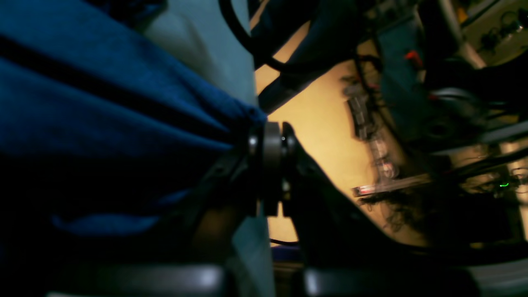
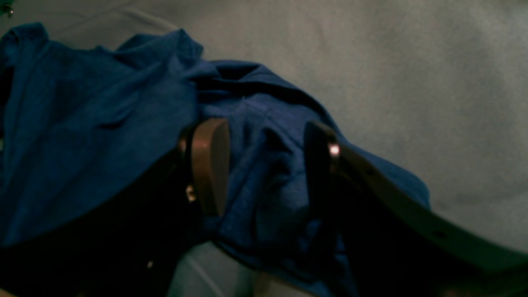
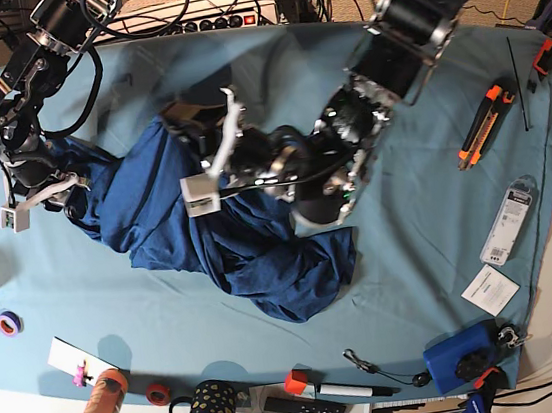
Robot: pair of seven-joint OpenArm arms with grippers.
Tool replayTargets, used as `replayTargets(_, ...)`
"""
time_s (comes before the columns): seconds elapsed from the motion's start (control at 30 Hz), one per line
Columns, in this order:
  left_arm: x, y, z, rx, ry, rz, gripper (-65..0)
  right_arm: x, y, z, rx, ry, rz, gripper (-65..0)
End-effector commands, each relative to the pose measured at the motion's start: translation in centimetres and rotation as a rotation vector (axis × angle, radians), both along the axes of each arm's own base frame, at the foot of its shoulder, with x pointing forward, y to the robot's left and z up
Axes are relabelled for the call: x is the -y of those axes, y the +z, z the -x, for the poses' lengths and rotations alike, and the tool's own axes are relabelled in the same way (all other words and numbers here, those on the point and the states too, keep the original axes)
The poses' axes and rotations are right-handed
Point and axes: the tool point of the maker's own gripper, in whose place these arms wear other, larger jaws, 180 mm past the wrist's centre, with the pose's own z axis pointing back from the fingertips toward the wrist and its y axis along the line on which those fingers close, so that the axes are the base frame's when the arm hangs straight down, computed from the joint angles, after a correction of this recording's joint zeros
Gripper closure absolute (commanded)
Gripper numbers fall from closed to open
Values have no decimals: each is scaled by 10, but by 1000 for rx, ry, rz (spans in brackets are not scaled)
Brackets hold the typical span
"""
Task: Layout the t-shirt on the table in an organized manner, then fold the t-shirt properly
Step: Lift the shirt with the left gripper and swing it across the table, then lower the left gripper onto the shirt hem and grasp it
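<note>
Cloth is what you face: the t-shirt (image 3: 221, 235) lies bunched in a diagonal heap on the surface (image 3: 412, 250), running from the left side of the base view toward the middle, its lower folded corner ending well short of the near edge.

Your left gripper (image 1: 270, 142) has its fingers closed on a pinch of the t-shirt (image 1: 103, 123), the fabric pulled into taut pleats that fan away from the grip. In the base view this arm reaches in from the top right and sits over the middle of the heap (image 3: 207, 180).

Your right gripper (image 2: 264, 165) has its fingers about half open, one on each side of a raised fold of the t-shirt (image 2: 103, 123), near the garment's edge. Whether the pads touch the cloth you cannot tell. In the base view it sits at the shirt's left end (image 3: 38, 195), close to the left edge of the surface.

Open room lies to the right of the shirt, a broad bare stretch of teal cover reaching to an orange utility knife (image 3: 483, 124), a white packet (image 3: 510, 223) and a paper card (image 3: 489, 290). Along the near edge stand a dark mug (image 3: 210, 411), a bottle (image 3: 101, 404) and a blue box (image 3: 463, 357).
</note>
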Motion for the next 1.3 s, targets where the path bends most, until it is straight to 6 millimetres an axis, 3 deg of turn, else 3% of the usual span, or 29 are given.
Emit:
replayTargets(0.0,-2,17,-3,-12,2,62,0,5,17,-8,59,-1,20,-291)
replayTargets(0.23,-57,-12,-16,-28,60,-53,0,9,20,-9,69,-4,33,-291)
replayTargets(0.5,-86,-21,-31,-5,104,-119,0,21,34,-14,114,-13,76,-291)
replayTargets(0.7,-111,18,-90,71,297,-27,0,59,57,-12,105,-26,221,-291)
replayTargets(0.8,-128,46,-134,130,499,79,0,75,73,-13,124,-27,280,-291)
replayTargets(0.93,-152,80,-173,187,702,210,0,95,94,-14,143,-34,369,-291)
replayTargets(1.03,-164,95,-190,240,768,236,0,98,98,-14,143,-34,383,-291)
replayTargets(1.27,-160,128,-204,317,757,273,0,92,98,-16,166,-27,353,-291)
